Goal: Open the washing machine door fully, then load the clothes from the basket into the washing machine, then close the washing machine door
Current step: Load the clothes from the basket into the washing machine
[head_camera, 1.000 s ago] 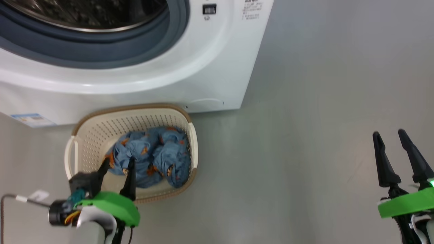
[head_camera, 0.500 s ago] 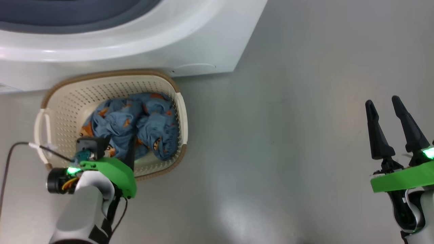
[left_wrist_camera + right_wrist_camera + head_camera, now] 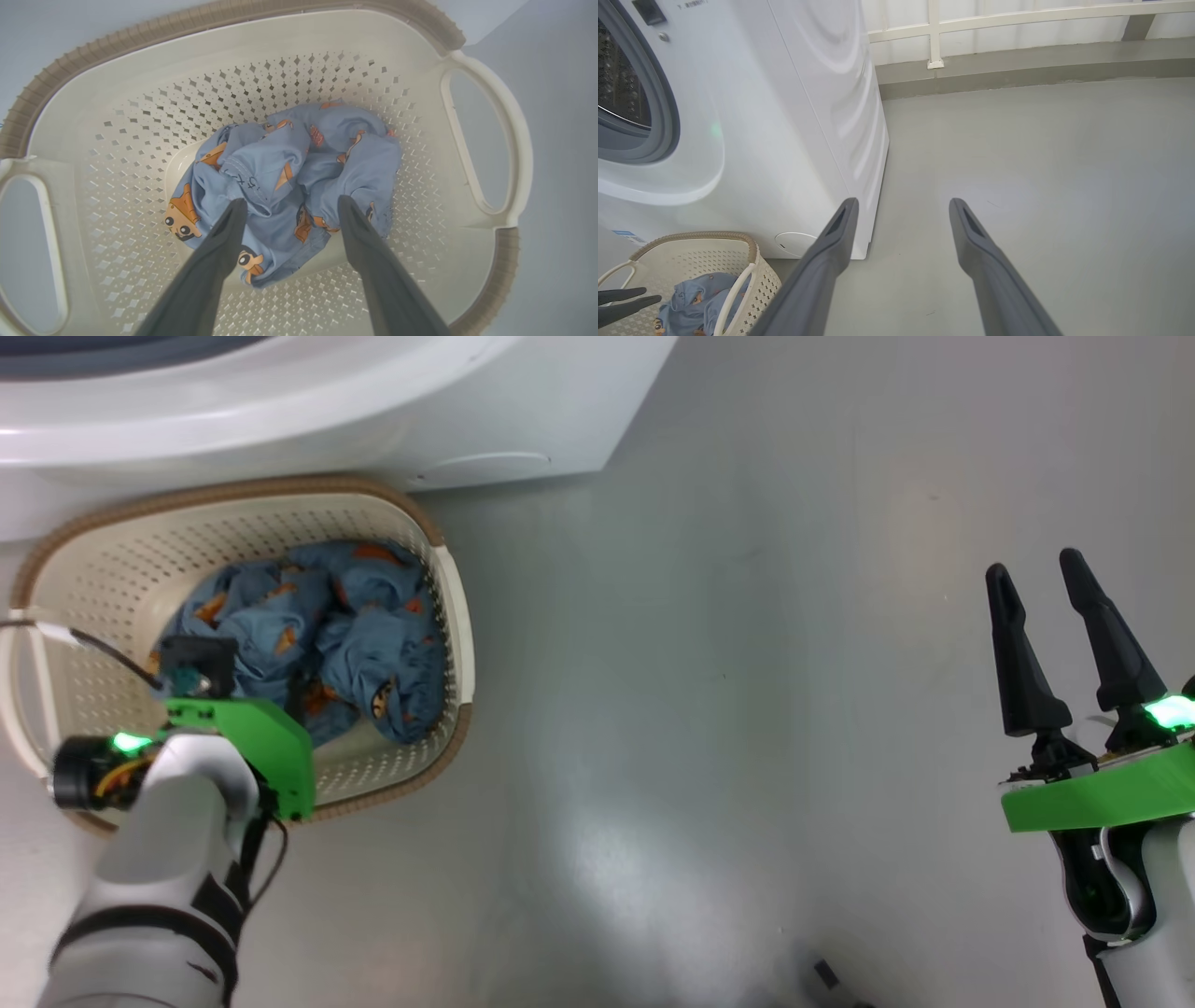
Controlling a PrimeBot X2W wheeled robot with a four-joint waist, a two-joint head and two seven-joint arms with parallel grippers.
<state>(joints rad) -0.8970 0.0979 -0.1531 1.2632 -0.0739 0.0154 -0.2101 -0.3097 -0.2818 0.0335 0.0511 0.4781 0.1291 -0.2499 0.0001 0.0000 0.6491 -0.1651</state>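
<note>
The cream basket (image 3: 448, 616) with its brown rim stands on the floor against the white washing machine (image 3: 523, 401). Crumpled light-blue clothes (image 3: 373, 635) with orange figures lie inside it. My left gripper (image 3: 247, 681) points down into the basket. In the left wrist view it (image 3: 292, 205) is open, its fingertips (image 3: 236, 210) well above the clothes (image 3: 299, 154), nothing held. My right gripper (image 3: 1032, 574) hangs open over bare floor, far right of the basket. The right wrist view shows the drum opening (image 3: 621, 88) with its grey gasket uncovered. The door is out of view.
Grey floor (image 3: 747, 663) spreads to the right of the machine. A white railing (image 3: 1017, 18) on a low kerb runs along the back. A thin cable (image 3: 103, 649) loops from my left wrist over the basket. A small dark object (image 3: 823, 975) lies at the head view's bottom edge.
The head camera has tilted down, pushing the machine up out of the picture. My left gripper has gone forward and down over the clothes. The right gripper stays open.
</note>
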